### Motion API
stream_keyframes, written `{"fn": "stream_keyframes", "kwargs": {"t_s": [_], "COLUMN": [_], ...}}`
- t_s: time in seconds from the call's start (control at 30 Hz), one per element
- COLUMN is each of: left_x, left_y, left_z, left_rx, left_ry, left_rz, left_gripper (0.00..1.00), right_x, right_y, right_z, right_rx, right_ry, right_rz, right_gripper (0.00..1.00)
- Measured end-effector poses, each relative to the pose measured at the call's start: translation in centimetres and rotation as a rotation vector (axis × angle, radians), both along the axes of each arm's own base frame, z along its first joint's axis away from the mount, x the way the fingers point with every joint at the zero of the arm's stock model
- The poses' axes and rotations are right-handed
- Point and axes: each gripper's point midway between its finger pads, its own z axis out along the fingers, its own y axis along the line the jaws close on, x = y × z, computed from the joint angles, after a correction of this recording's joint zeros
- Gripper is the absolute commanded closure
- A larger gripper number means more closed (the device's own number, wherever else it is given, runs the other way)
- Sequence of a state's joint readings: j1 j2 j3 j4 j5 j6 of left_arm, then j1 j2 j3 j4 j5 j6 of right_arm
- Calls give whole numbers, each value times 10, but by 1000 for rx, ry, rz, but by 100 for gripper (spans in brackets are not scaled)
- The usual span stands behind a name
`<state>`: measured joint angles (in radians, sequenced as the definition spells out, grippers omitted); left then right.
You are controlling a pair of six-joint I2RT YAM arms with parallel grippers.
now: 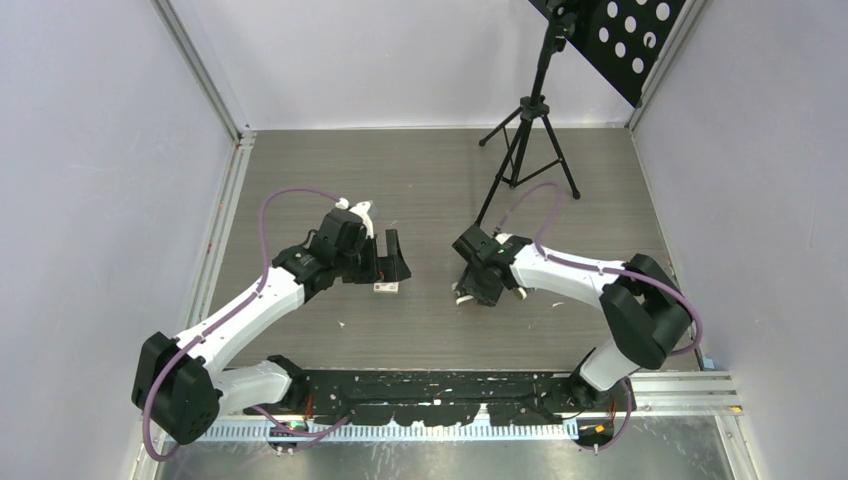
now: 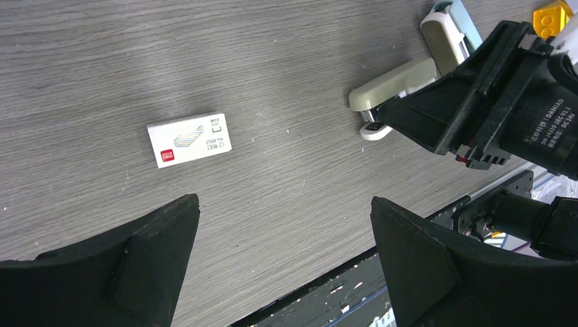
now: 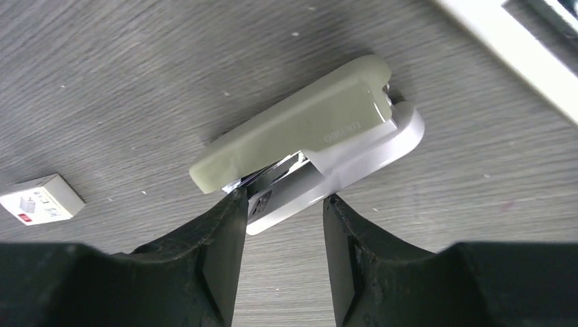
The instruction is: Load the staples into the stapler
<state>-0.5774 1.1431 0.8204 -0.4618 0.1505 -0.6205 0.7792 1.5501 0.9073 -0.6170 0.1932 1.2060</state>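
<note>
The grey wood-grain bench (image 1: 430, 180) fills the floor of the enclosure, with pale walls on three sides. At its far right stands a black tripod (image 1: 525, 140), and a black perforated panel (image 1: 625, 40) sits at the top of its pole.

The two white-and-black arms reach in from the near edge. The left arm (image 1: 240, 310) angles toward the middle and the right arm (image 1: 590, 275) bends back in to meet it.

The left claw (image 2: 286, 231) hangs above the bench with its fingers spread wide and nothing between them. The right claw (image 3: 283, 204) is down at the bench, its fingers (image 3: 218, 252) partly apart and straddling the front end of the stapler (image 3: 307, 139). They sit right up against both sides of it. I can't tell whether they are actually pinching it.

The stapler lies on the bench a little right of centre. It has a pale grey-green top, a white base and a glimpse of bright metal between the two at the nose.

The staples (image 2: 189, 139) are a small flat white box with a red mark at one corner. The box lies flat on the bare bench to the left of the stapler and apart from it, just on the near side of the left claw. Nothing touches it.

Past the stapler, the left wrist view catches a white and pale-blue object (image 2: 446, 30) and a yellow studded brick (image 2: 552, 17), both partly cut off.
</note>
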Motion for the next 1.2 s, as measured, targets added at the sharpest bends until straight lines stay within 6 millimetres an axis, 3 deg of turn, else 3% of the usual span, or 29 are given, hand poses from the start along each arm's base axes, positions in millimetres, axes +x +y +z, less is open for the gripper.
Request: {"fn": "stream_keyframes", "kwargs": {"t_s": [0.1,0.27,0.47,0.63,0.87,1.0,1.2], "left_x": [0,0,0,0,0,1,0], "left_y": [0,2,3,4,4,4,4], "left_z": [0,0,4,8,8,8,5], "left_rx": [1,6,4,5,5,2,2], "left_ry": [0,-5,-20,-40,-43,-43,-29], "left_rz": [1,5,3,-2,-4,-1,9], "left_gripper": [1,1,1,1,1,1,1], "right_x": [7,22,44,47,37,27,28], "right_y": [11,29,51,42,27,30,38], "right_z": [0,2,5,4,7,9,8], "right_rx": [10,-8,-70,-155,-172,-108,-71], "right_ry": [1,2,-3,2,-24,-41,-54], "right_rz": [29,148,386,544,580,564,546], "right_gripper": [56,69,71,71,68,68,69]}}
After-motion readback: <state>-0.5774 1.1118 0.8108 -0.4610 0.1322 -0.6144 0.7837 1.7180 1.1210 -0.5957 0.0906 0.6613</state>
